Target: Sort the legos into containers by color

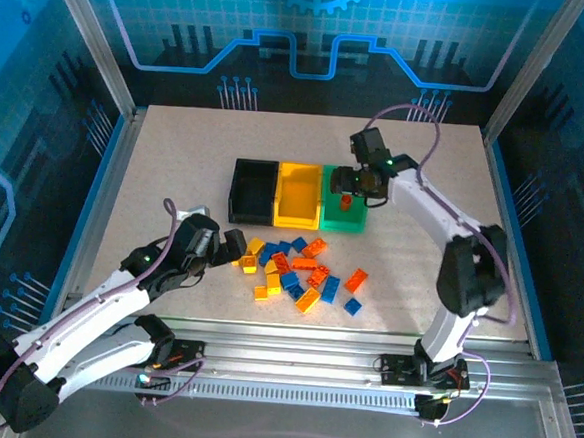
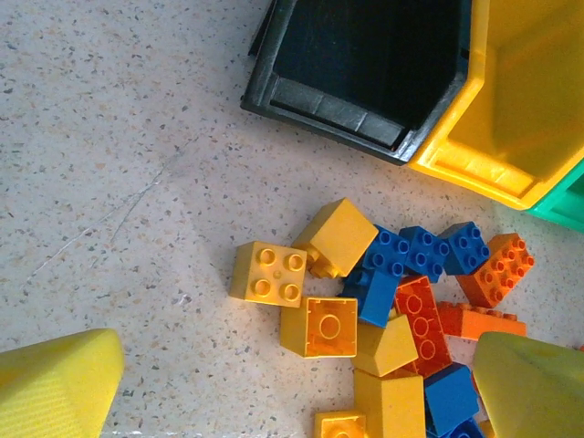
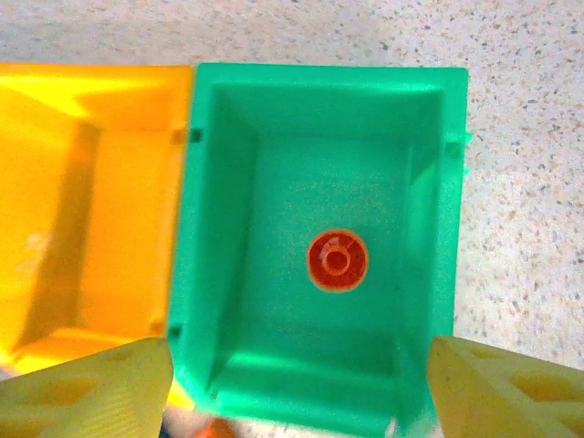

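Observation:
Yellow, blue and orange-red legos (image 1: 303, 273) lie in a loose pile in front of the joined black bin (image 1: 253, 191), yellow bin (image 1: 298, 193) and green bin (image 1: 349, 221). My right gripper (image 1: 354, 186) hovers open over the green bin (image 3: 438, 182), where a small round orange-red piece (image 3: 337, 261) rests on the floor. My left gripper (image 1: 238, 247) stands open at the pile's left edge, its fingers (image 2: 55, 383) spread either side of yellow bricks (image 2: 319, 327), holding nothing. The black bin (image 2: 319, 96) and yellow bin (image 2: 474, 169) look empty.
Metal frame rails (image 1: 106, 156) border the speckled table (image 1: 176, 151) on the left, right and front. Bare tabletop stretches to the left and right of the bins and pile.

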Robot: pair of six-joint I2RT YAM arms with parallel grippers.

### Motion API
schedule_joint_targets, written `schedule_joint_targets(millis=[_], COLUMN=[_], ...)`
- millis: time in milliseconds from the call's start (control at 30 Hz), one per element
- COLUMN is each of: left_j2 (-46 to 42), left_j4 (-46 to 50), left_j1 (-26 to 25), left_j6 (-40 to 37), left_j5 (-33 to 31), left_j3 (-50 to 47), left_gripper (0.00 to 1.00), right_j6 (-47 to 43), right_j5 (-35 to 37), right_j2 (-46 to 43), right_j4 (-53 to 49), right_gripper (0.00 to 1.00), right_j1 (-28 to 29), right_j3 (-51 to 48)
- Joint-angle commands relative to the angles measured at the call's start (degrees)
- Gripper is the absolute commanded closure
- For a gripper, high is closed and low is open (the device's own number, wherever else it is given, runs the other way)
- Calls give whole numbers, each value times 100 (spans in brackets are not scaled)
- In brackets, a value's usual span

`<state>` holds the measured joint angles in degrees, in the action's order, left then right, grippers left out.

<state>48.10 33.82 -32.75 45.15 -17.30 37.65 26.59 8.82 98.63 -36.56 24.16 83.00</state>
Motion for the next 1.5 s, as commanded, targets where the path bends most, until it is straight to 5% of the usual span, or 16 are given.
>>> schedule_joint_targets(millis=[0,233,467,767,1267,1467], left_j2=[-45,-108,-134,-307,-345,-350], left_j4=[194,235,195,262,278,243], left_j1=[62,104,121,126,135,143], left_j6=[64,125,231,282,325,331], left_j5=[-98,-22,78,112,91,91], left_j3=[41,-59,-196,-335,-443,-477], left_gripper=[1,1,1,1,1,1], right_j6=[259,889,1555,1744,1606,1491], right_j5=[-64,-420,-1166,-1107,-813,-777], right_j2=[-717,-2011,-2393,-1991,-1335,-1232], right_j4=[-266,-764,-1031,-1027,-631,-582], right_gripper=[24,21,20,20,25,35], right_j1=[215,630,1209,1813,1848,1842], right_j3=[-646,-2596,-3746,-4086,-3932,-3940])
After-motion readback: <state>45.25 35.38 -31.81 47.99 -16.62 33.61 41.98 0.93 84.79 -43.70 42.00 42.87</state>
